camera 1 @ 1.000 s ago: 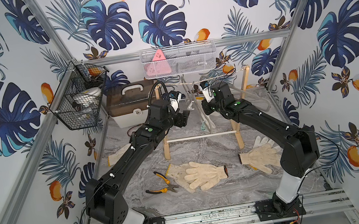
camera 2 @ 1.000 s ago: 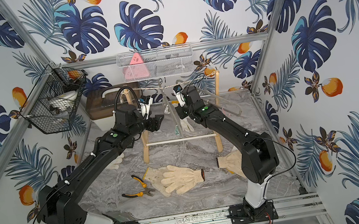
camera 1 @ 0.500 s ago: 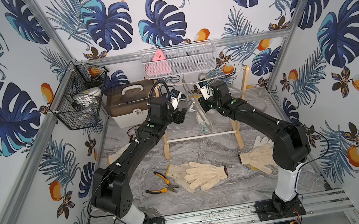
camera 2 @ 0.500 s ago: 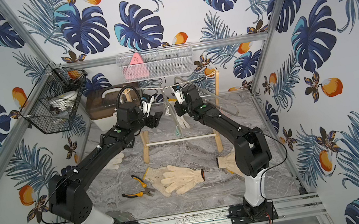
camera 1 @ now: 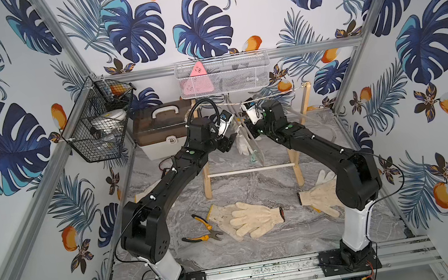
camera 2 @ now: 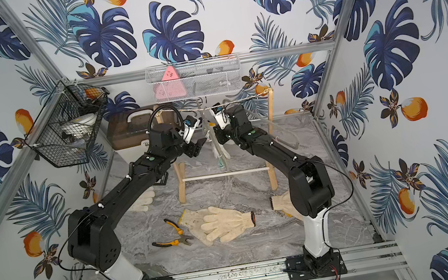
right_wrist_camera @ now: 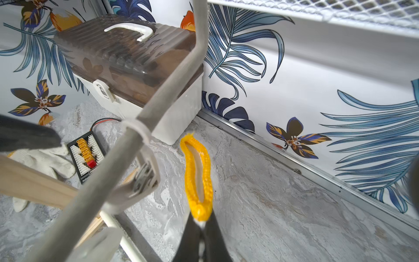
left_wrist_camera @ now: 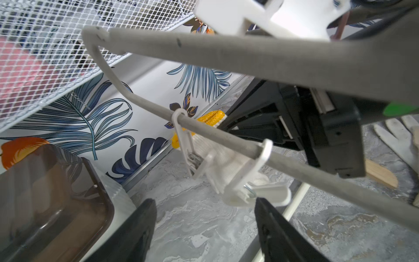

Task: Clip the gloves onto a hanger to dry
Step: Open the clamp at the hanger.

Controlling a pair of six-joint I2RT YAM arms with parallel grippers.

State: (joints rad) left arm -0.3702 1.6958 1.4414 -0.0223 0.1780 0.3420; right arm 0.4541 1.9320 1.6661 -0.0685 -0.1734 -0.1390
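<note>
- Both arms have drawn in toward the hanger (left_wrist_camera: 226, 52) since a second ago, and the right one has brought a glove up to it.
- Left of the hanger, the left gripper (left_wrist_camera: 204, 204) stands wide and empty, just under a clip (left_wrist_camera: 235, 181).
- Beside that clip hangs the held glove (right_wrist_camera: 197, 179). The right gripper (right_wrist_camera: 200, 223) is closed on its yellow cuff.
- I judge that no glove is clipped yet. The other gloves (camera 1: 247, 219) lie on the table (camera 1: 264, 250), well in front of the hanger.
</note>
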